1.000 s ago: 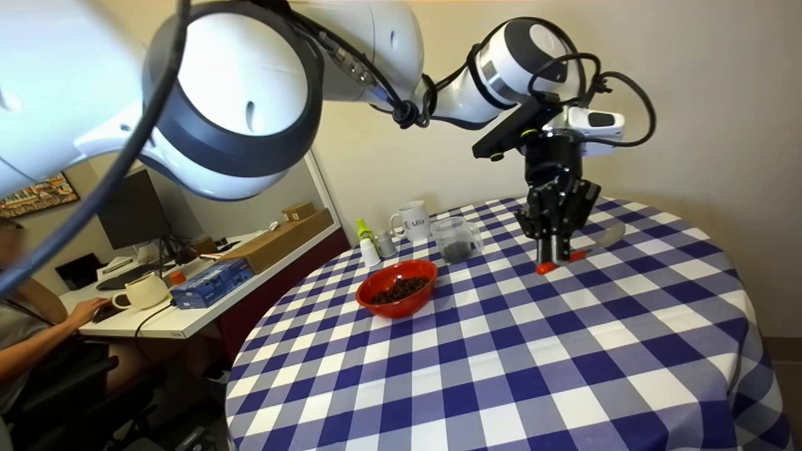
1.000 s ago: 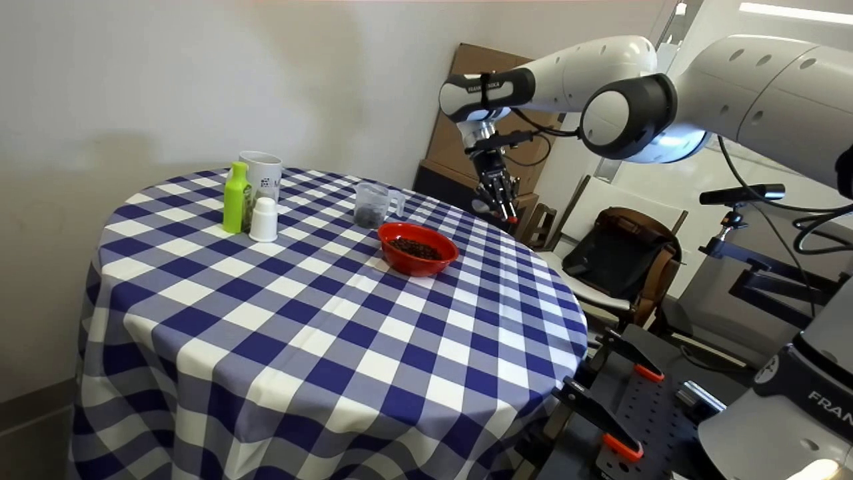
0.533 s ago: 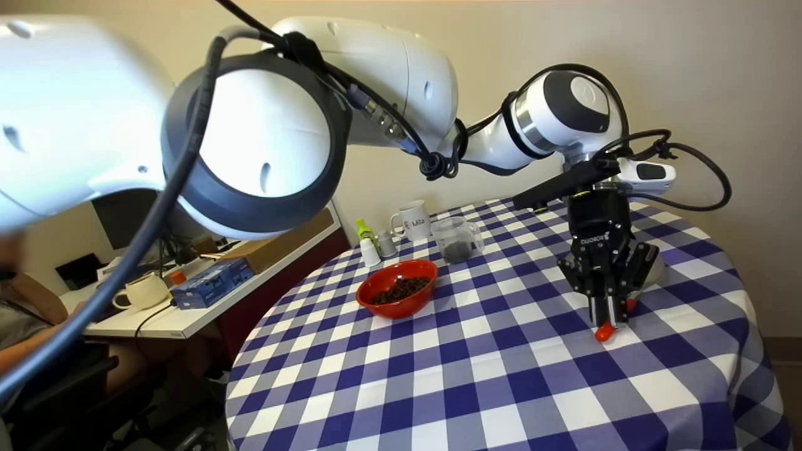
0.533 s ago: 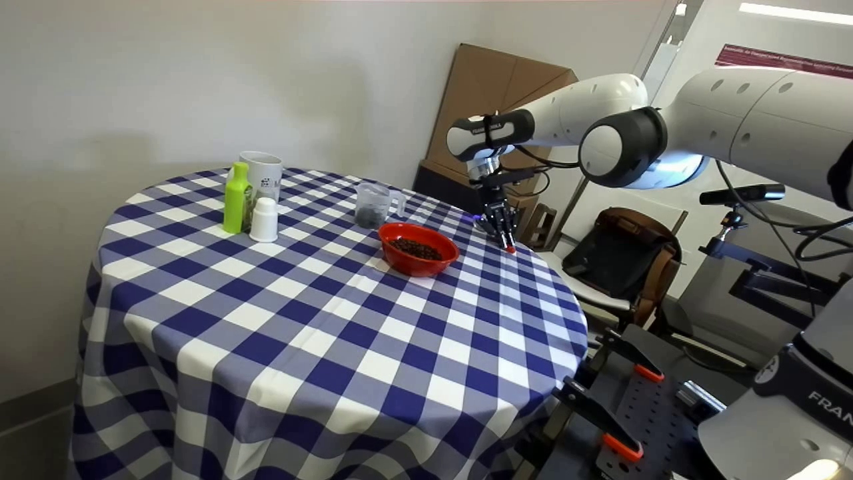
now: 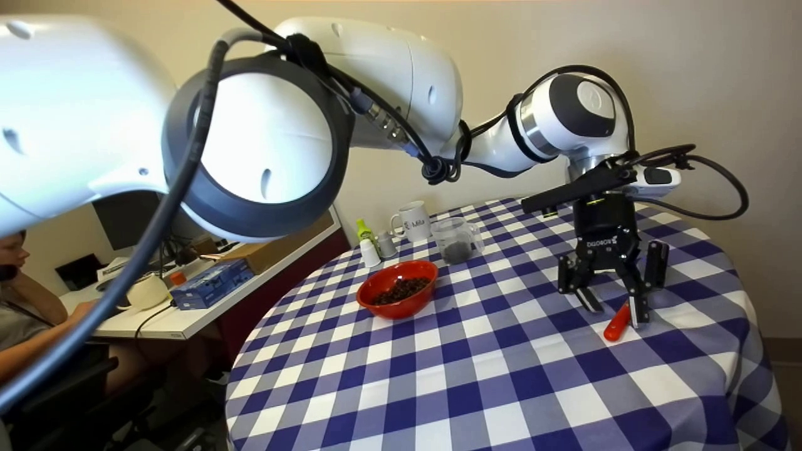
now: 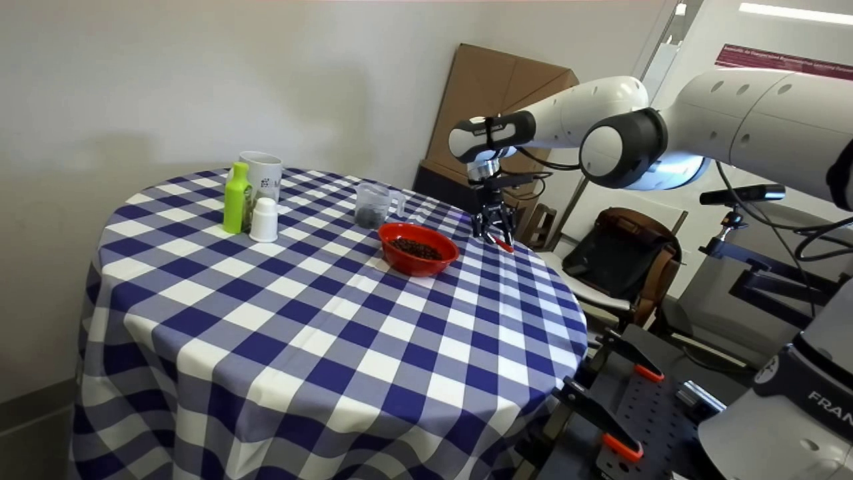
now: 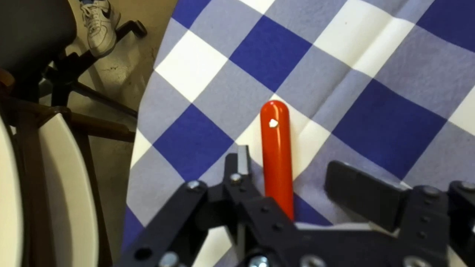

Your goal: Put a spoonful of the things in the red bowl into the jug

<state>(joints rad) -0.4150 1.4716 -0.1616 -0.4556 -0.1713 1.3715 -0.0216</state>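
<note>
The spoon's red handle (image 5: 617,324) lies on the checked cloth near the table's edge; it also shows in an exterior view (image 6: 504,246) and in the wrist view (image 7: 277,155). The spoon's bowl end is hidden behind the gripper. My gripper (image 5: 615,310) is open low over the table, with its fingers apart on either side of the handle (image 7: 287,170). The red bowl (image 5: 401,309) holds small dark brown bits (image 5: 402,290). The clear jug (image 5: 452,233) stands behind it with dark stuff at its bottom; both show in an exterior view, bowl (image 6: 416,268) and jug (image 6: 371,200).
A white mug (image 5: 415,220), a green bottle (image 6: 236,200) and a white container (image 6: 264,221) stand together beyond the jug. In the wrist view the edge of the tablecloth (image 7: 148,155) runs close beside the gripper, with chairs below.
My gripper carried the spoon down and away from the bowl to the tabletop. It has since opened, and the spoon now lies on the cloth. Bowl and jug have not moved.
</note>
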